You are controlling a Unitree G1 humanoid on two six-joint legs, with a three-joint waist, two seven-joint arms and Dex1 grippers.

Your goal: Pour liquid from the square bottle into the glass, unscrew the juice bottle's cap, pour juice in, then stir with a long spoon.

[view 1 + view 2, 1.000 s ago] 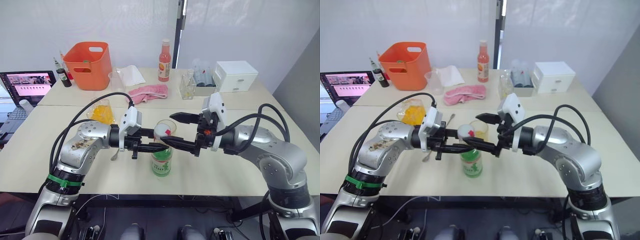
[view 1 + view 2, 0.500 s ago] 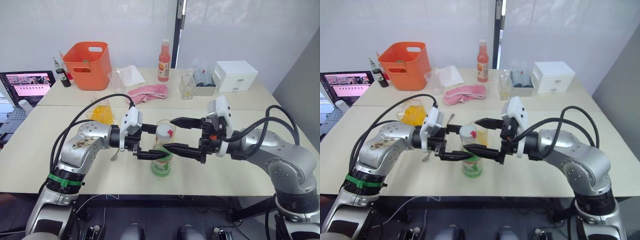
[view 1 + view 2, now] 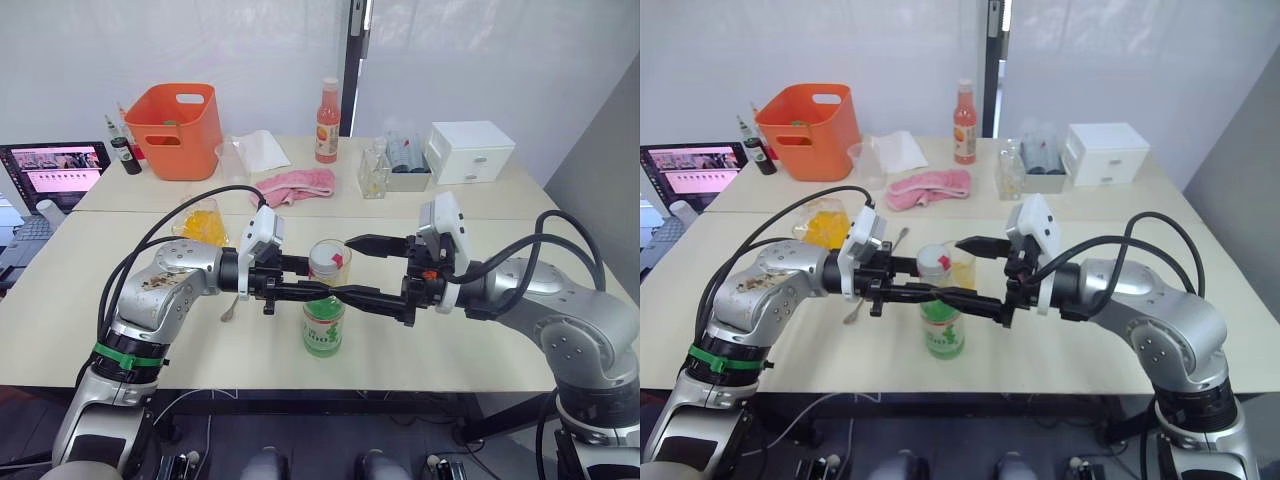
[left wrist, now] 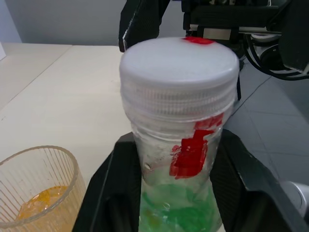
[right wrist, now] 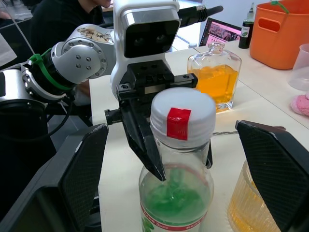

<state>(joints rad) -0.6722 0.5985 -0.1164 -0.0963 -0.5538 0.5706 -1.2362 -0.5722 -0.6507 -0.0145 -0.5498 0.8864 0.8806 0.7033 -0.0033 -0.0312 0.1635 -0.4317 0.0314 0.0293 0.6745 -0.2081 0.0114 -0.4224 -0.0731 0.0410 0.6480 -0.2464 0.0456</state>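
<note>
Bottle neck clamped by our left gripper (image 3: 318,291), right gripper (image 3: 348,268) spread wide around the cap (image 3: 327,257).

We see the juice bottle (image 3: 323,322) standing upright near the table's (image 3: 60,300) front edge, between both arms. Our left fingers (image 4: 113,193) press either side of its neck just under the white, red-marked cap. Our right fingers (image 5: 84,174) stand well apart, one each side of the cap, touching nothing. The glass (image 3: 337,256), holding yellow-orange liquid (image 5: 244,212), sits just behind the bottle. The square bottle (image 3: 203,223) rests farther back on our left side, apart from both grippers. The long spoon (image 3: 231,305) lies on the table under our left forearm.
</note>
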